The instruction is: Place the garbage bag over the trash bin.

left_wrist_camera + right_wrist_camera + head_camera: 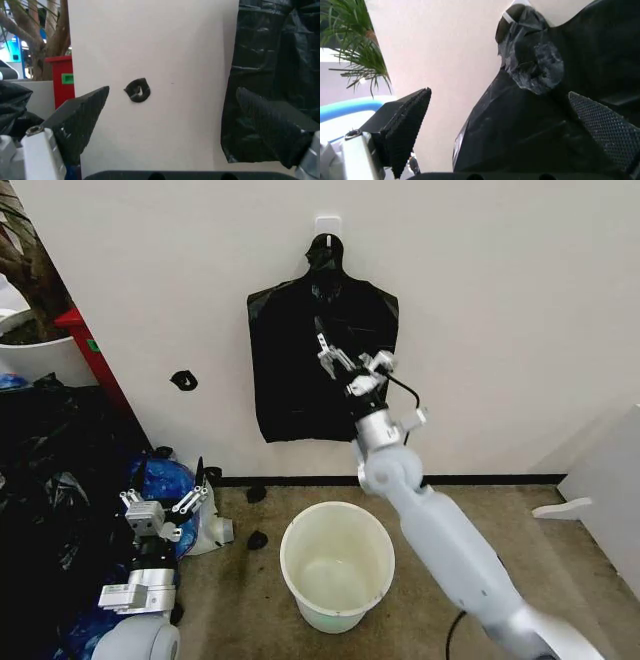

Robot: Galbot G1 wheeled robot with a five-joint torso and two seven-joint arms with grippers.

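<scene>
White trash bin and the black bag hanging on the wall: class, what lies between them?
In the head view, bare wall, dark baseboard and bare floor; the right arm crosses that stretch between round white plastic trash bin and glossy black bag.

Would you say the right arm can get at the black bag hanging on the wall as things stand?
Probably yes: the right gripper is raised before the garbage bag, fingers open, with nothing between them.
</scene>
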